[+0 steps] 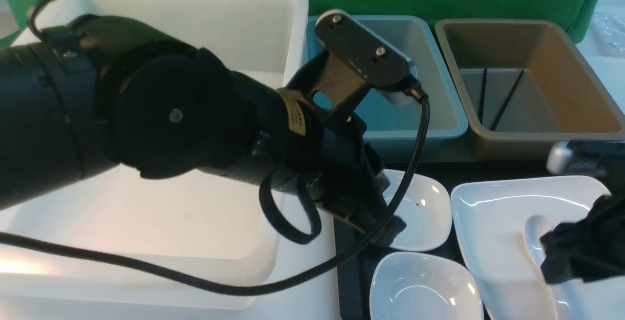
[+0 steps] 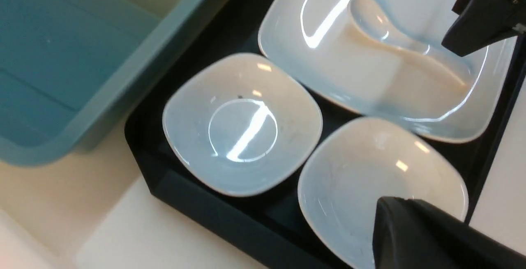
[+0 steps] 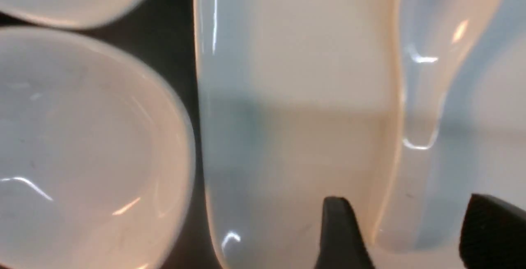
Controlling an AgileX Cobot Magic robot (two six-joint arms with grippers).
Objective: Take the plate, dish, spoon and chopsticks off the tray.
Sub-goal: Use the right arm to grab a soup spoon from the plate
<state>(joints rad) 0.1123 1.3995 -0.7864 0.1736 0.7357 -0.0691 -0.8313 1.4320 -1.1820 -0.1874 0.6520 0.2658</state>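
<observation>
On the tabletop, largest first: a deep white bin (image 1: 146, 222) at the left, overhung by the left arm (image 1: 146, 105). Next, the black tray (image 2: 205, 213), bearing all the crockery not yet cleared. Beyond it, a teal bin (image 1: 439, 110) and a brown bin (image 1: 576, 90), the chopsticks (image 1: 505, 100) already lying inside the brown one, off the tray. On the tray's right side, the plate (image 1: 488, 222), with the spoon (image 1: 534, 227) resting in it, bowl pointing away from the robot. Left of the plate, a far dish (image 1: 425, 212) and a near dish (image 1: 425, 290), just beside each other. Left hand (image 1: 385, 227) high above the table; closed, with both fingers together in its wrist view. Right hand (image 3: 415, 236) spread open, fingertips (image 3: 341, 232) straddling the spoon's handle, nothing gripped yet. Judged step: picking up the spoon. Likely trouble: glossy ceramic squirting out from pads closing off-centre on the curved handle; a fingertip pressing on the plate and sliding it into the near dish; a loosely held spoon dropping back and chipping the plate.
</observation>
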